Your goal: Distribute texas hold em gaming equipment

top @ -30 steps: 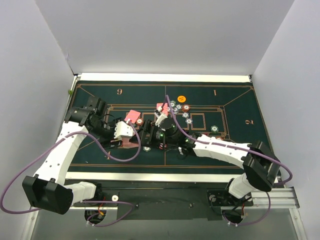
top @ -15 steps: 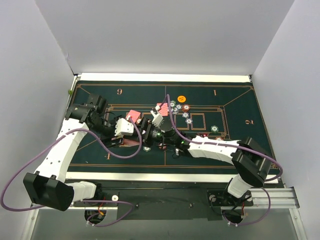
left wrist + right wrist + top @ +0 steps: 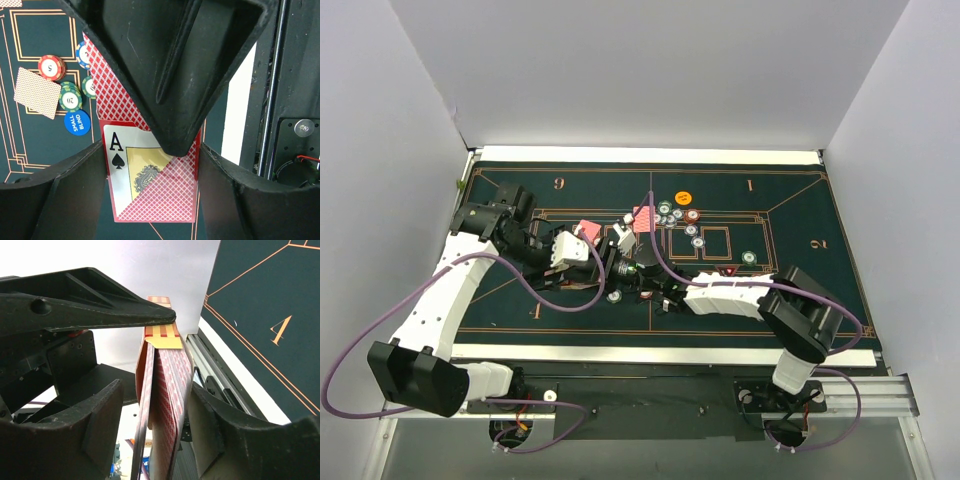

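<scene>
My left gripper (image 3: 152, 197) is shut on a stack of red-backed playing cards (image 3: 150, 185) by its long edges, an ace of spades half showing. In the top view it hovers over the mat's left half (image 3: 588, 262). My right gripper (image 3: 155, 440) stands open around the same stack (image 3: 170, 385). Its right finger (image 3: 225, 440) is against the cards and its left finger (image 3: 75, 435) stands a little off them. A finger of the right gripper (image 3: 175, 75) covers the stack's upper part. Loose cards (image 3: 586, 231), chips (image 3: 675, 212) and an orange button disc (image 3: 683, 197) lie on the mat.
The dark green felt mat (image 3: 800, 300) covers the table. In the left wrist view a blue small-blind disc (image 3: 77, 122), green chips (image 3: 70, 97), a red chip (image 3: 51, 66) and a face-down card (image 3: 37, 92) lie below. Single chips (image 3: 749, 257) (image 3: 614, 296) sit apart.
My right arm has swung left to meet the left gripper, and its jaws have narrowed around the held cards. The left gripper has shifted slightly back, still shut.
</scene>
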Controlling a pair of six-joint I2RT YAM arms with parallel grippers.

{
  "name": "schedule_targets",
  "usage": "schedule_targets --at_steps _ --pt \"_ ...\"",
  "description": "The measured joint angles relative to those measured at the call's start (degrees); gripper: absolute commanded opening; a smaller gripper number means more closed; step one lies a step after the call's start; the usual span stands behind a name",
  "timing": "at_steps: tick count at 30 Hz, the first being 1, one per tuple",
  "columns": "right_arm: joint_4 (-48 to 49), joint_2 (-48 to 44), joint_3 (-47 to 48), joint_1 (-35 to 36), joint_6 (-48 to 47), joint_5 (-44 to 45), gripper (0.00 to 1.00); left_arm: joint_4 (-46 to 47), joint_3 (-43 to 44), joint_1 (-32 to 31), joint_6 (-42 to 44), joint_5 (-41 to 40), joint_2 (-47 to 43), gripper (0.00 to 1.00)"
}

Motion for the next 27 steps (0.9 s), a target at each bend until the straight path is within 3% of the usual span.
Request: schedule_targets --at_steps 11,14,16,17,19,27 --pt "2.64 0.57 -0.04 -0.04 1.92 -0.5 0.2 0.02 0.0 -0.22 -1.05 0.0 -0.02 0.01" --pt "3.32 0.83 -0.57 -0.11 2.4 -0.5 0.13 0.0 0.22 -0.22 -1.77 0.02 -0.02 0.19" --pt "4.11 0.85 -0.98 -0.15 2.8 -0.46 0.11 0.0 0.22 -0.22 -2.36 0.11 -0.02 0.46" --pt "4.7 0.85 -1.33 -0.17 3.06 -0.46 0.1 0.0 0.26 -0.24 -2.71 0.26 -0.02 0.69" --pt "5.99 0.87 -1.95 -0.39 3.58 -0.44 0.09 0.02 0.26 -0.26 -3.48 0.55 -0.04 0.84" --pt "8.7 1.11 -2.49 -0.52 4.28 -0.5 0.08 1.03 0.02 -0.28 -5.81 1.95 -3.04 0.89"
